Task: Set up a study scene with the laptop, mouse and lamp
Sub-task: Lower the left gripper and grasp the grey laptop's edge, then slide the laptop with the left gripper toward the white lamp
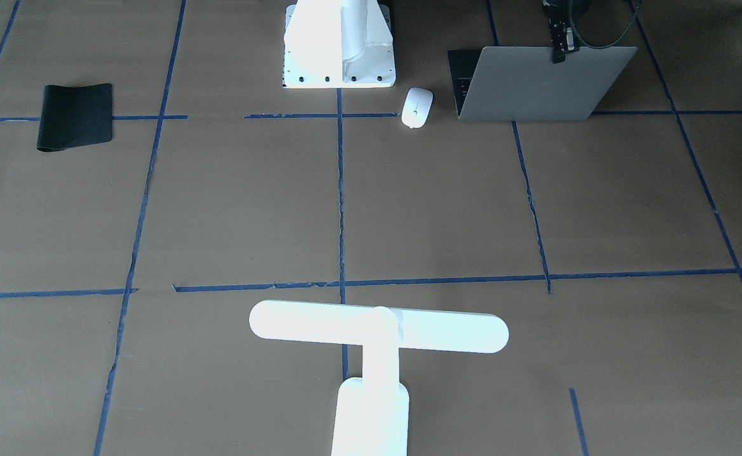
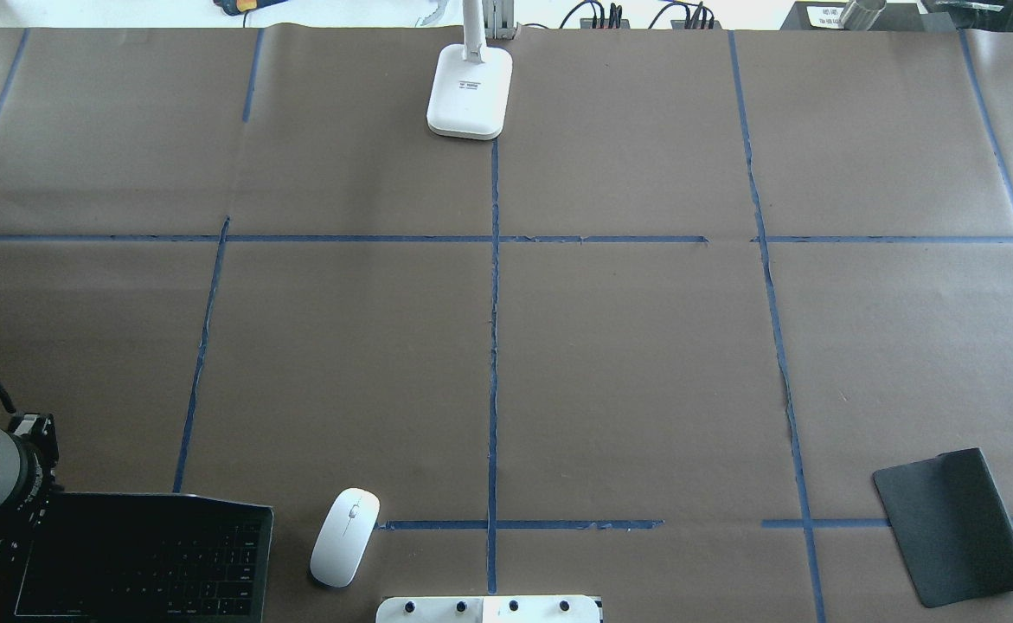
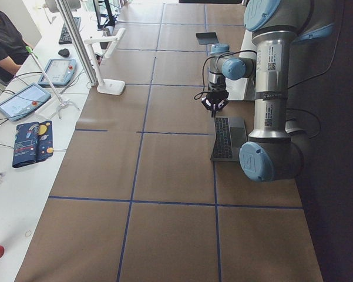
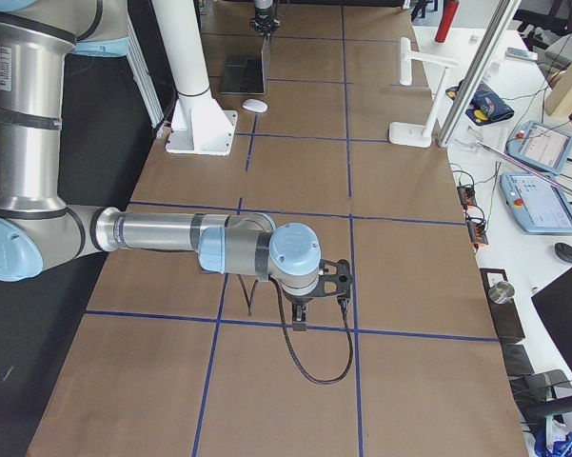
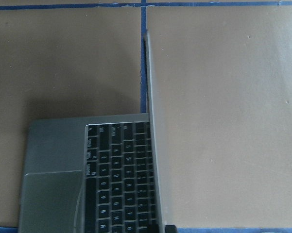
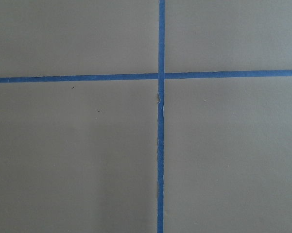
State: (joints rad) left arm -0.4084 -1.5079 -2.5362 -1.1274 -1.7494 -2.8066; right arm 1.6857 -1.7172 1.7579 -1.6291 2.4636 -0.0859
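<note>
The silver-grey laptop [image 1: 535, 85] stands open at the robot's left near corner, its dark keyboard [image 2: 143, 554] facing the robot. My left gripper [image 1: 559, 54] is at the top edge of the lid and looks shut on it; the left wrist view shows the lid [image 5: 153, 145] edge-on between the jaws. The white mouse [image 1: 417, 107] lies just beside the laptop, towards the table's middle. The white T-shaped lamp [image 1: 377, 329] stands at the far middle edge. My right gripper [image 4: 305, 309] hovers over bare paper far to the right; I cannot tell whether it is open.
A black mat [image 2: 952, 528] lies at the near right. The white bolted pedestal [image 1: 339, 44] stands at the near middle, next to the mouse. Blue tape lines [image 6: 160, 77] cross the brown paper. A person and tablets [image 3: 23, 100] are beyond the far edge.
</note>
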